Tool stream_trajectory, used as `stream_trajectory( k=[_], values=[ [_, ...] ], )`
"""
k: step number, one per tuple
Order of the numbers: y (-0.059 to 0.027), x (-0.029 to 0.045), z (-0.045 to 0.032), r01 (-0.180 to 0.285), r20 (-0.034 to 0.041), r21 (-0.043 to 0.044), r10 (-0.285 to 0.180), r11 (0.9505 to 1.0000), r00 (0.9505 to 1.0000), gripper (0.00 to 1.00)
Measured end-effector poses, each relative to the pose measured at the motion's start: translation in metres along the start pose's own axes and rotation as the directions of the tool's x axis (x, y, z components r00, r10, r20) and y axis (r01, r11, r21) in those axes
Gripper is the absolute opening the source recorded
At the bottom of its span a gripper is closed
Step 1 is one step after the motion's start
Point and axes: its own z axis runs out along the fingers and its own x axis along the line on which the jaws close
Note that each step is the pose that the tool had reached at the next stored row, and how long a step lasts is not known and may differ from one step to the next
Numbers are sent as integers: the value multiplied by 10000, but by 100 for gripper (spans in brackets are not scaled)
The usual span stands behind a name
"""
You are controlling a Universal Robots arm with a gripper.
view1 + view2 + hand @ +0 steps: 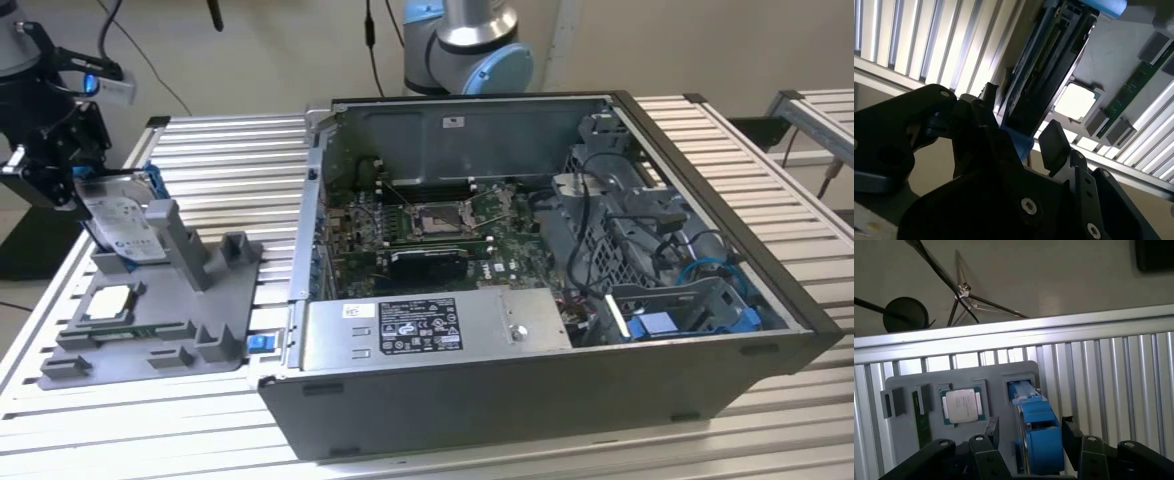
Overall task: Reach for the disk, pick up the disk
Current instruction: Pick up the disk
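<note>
Your gripper (1031, 434) with its 2 black jaws apart, straddling the disk (123, 228), flat silver metal in smooth blue plastic, upright on edge in the grey moulded holder (214, 285)

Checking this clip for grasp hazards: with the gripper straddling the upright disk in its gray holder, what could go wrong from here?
1. In the first wrist view the disk looks closer to one finger than the other, so closing the gripper may tip it in the gray holder.
2. The grip would land on the blue side frame, which might slip or flex.
3. The chip lies close beside; a sideways swing might knock it.
</note>
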Motion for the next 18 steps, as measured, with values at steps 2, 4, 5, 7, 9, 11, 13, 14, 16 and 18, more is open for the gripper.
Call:
stream_trajectory(
  k=[2, 4, 5, 7, 9, 11, 13, 14, 16, 18],
  values=[
    [-1, 0, 22, 1, 0, 1, -1, 10000, 10000, 100],
    [-2, 0, 45, 1, 2, 0, -1, 10000, 10000, 100],
    [-2, 0, 55, 1, 6, -1, -1, 10000, 10000, 100],
    [-2, 0, 70, 1, 40, -4, -1, 10000, 10000, 100],
    [-3, 0, 86, 3, 86, -6, -3, 10000, 10000, 100],
    [-3, 0, 108, 4, 129, -8, -4, 10000, 9999, 100],
    [-4, 1, 126, 7, 146, -7, -7, 10000, 9999, 100],
    [-5, 1, 132, 8, 151, -7, -8, 10000, 9999, 100],
    [-4, 2, 142, 8, 157, -7, -8, 10000, 9999, 100],
    [-5, 2, 149, 9, 159, -7, -9, 10000, 9999, 100]
  ],
)
